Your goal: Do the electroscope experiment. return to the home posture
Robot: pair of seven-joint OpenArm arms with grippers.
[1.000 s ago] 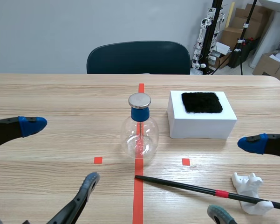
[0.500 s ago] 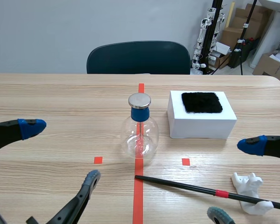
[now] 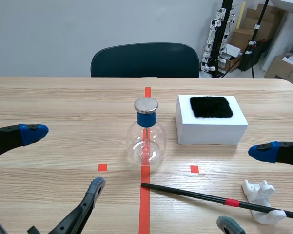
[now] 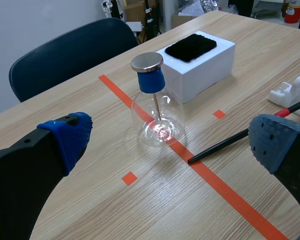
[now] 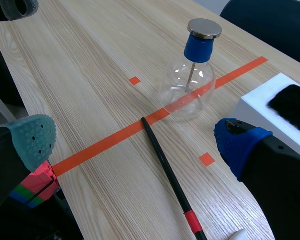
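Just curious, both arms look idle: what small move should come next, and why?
Probably draw both arms back to rest: the left gripper and right gripper are open and empty, the black rod lies on the table, and the flask stands untouched.

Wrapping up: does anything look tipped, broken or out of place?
Nothing stands out: the electroscope stands upright, the black rod lies propped on its white holder, the black pad flat on the white box.

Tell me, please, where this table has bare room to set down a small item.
The widest bare patch is the table's left half, between the left hand and the flask. The far strip beyond the flask and the white box is also free. The near right is crowded: the black rod and white holder lie there.
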